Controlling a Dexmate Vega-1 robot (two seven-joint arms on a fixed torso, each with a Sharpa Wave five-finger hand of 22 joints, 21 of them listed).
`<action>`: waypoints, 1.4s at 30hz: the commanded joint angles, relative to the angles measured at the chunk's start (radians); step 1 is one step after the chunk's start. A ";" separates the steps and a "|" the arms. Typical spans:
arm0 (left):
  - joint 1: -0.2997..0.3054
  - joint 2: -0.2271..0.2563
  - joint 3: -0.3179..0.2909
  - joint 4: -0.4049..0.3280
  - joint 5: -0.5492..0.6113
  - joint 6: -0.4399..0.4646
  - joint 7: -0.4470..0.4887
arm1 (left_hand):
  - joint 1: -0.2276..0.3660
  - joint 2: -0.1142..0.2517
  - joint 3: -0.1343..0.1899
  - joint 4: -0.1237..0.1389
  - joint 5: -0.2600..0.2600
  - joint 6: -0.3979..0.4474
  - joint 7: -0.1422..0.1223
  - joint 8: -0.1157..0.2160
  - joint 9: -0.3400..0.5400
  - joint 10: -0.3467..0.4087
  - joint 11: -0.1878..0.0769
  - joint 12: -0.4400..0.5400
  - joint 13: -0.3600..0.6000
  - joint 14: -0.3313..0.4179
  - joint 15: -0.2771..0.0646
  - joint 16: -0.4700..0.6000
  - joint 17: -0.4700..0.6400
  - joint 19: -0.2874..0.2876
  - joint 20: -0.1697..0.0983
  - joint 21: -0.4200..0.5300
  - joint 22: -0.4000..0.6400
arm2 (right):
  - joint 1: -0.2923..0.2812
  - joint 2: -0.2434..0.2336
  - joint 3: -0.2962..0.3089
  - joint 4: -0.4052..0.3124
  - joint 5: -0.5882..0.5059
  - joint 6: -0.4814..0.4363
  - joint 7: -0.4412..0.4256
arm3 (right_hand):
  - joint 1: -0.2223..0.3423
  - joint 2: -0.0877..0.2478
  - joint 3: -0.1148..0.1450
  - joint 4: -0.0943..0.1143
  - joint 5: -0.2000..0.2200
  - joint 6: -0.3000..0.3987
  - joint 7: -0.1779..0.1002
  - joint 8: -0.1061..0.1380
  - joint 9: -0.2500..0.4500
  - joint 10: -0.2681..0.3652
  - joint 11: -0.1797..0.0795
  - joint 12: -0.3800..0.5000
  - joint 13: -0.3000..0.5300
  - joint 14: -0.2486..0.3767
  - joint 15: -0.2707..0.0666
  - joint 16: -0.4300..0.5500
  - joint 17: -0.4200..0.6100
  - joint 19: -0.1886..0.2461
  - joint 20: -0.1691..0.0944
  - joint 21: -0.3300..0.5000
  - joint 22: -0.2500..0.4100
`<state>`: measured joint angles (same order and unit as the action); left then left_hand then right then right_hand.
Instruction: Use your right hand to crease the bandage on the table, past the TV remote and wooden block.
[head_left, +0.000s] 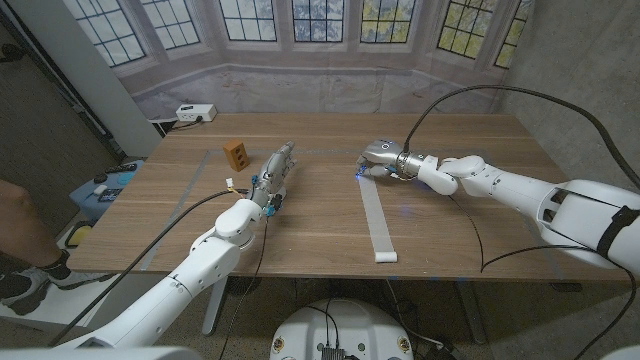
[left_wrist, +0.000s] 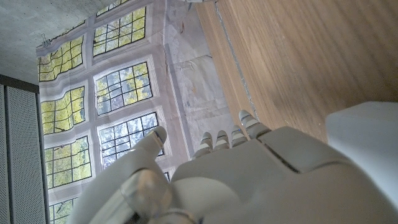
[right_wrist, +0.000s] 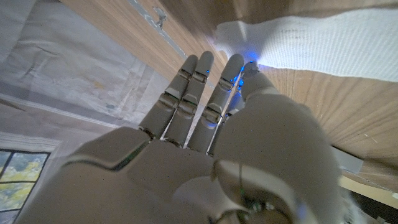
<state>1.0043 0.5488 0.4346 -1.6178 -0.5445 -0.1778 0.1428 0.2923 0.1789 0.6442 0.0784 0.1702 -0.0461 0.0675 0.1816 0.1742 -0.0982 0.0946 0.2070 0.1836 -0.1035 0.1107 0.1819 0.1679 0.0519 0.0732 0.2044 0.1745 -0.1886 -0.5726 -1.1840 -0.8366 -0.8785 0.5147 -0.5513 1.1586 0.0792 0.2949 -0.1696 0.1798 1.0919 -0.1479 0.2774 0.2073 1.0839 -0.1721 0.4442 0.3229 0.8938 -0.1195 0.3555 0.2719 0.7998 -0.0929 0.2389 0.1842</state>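
Lying lengthwise toward the near edge of the table (head_left: 470, 215), the bandage (head_left: 378, 222) is a long white strip whose near end sits just short of that edge, right of the middle. Its far end runs up to the right robot hand (head_left: 383, 157), which rests on it near the middle of the table; in the right wrist view the fingers (right_wrist: 217, 93) are bent toward the thumb with their tips at the bandage's raised end (right_wrist: 311, 43), and a blue glow shows there. Whether that hand pinches the cloth or only touches it cannot be told.

Left of the bandage and well apart from it, the left robot hand (head_left: 274, 175) is stretched out over the table, fingers extended toward the far edge and holding nothing; the left wrist view shows the fingers (left_wrist: 230, 137) straight and side by side, the thumb set apart.

Beyond the left robot hand, toward the far left corner, stands a small wooden block (head_left: 236, 152). At the far left corner itself lies a white power strip (head_left: 195, 113).
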 joint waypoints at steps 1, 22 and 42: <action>-0.006 -0.003 -0.002 0.019 -0.009 -0.013 -0.015 | 0.009 -0.002 -0.001 -0.007 0.003 0.006 0.004 0.005 0.003 0.010 0.006 0.001 0.005 0.006 0.001 -0.002 0.002 0.005 0.001 -0.002 0.003 | -0.016 -0.025 0.025 -0.063 -0.003 -0.018 0.028 | 0.018 0.000 -0.002 0.001 -0.002 0.011 -0.001 0.006 0.002 0.010 0.003 0.008 0.003 0.016 -0.123 0.000 0.001 0.013 -0.106 0.004 0.001; -0.037 -0.016 0.008 0.056 -0.013 -0.013 -0.036 | 0.010 -0.002 -0.002 -0.009 0.003 0.007 0.004 0.004 0.004 0.009 0.007 -0.001 0.005 0.006 0.003 -0.002 0.003 0.005 0.001 -0.003 0.003 | 0.000 -0.008 0.032 -0.037 -0.024 -0.013 0.035 | 0.030 -0.008 -0.013 0.004 -0.003 -0.032 -0.012 -0.022 0.004 -0.028 -0.004 -0.013 0.000 0.005 -0.123 -0.028 -0.003 0.001 -0.101 -0.001 0.001; -0.032 -0.013 0.004 0.053 -0.016 -0.009 -0.027 | 0.012 -0.001 -0.003 -0.012 0.002 0.007 0.002 0.003 0.004 0.010 0.006 -0.001 0.005 0.005 0.002 -0.002 0.003 0.005 0.002 -0.003 0.003 | 0.046 0.030 -0.013 0.033 -0.027 0.004 0.037 | 0.022 -0.017 -0.032 0.012 -0.003 -0.100 -0.024 -0.055 0.006 -0.104 -0.004 -0.066 -0.020 -0.044 -0.122 -0.068 0.003 -0.023 -0.090 -0.013 -0.001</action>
<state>0.9687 0.5352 0.4403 -1.5632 -0.5591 -0.1909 0.1094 0.2923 0.1789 0.6400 0.0743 0.1701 -0.0447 0.0660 0.1816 0.1741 -0.0929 0.1000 0.2070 0.1836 -0.1036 0.1107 0.1819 0.1679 0.0518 0.0732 0.2044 0.1745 -0.1641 -0.5574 -1.1746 -0.8304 -0.9035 0.5122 -0.5194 1.1806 0.0676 0.2702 -0.1556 0.1805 1.0015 -0.1698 0.2284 0.2118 0.9937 -0.1753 0.3879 0.3031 0.8561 -0.1104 0.2937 0.2720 0.7867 -0.0876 0.2321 0.1813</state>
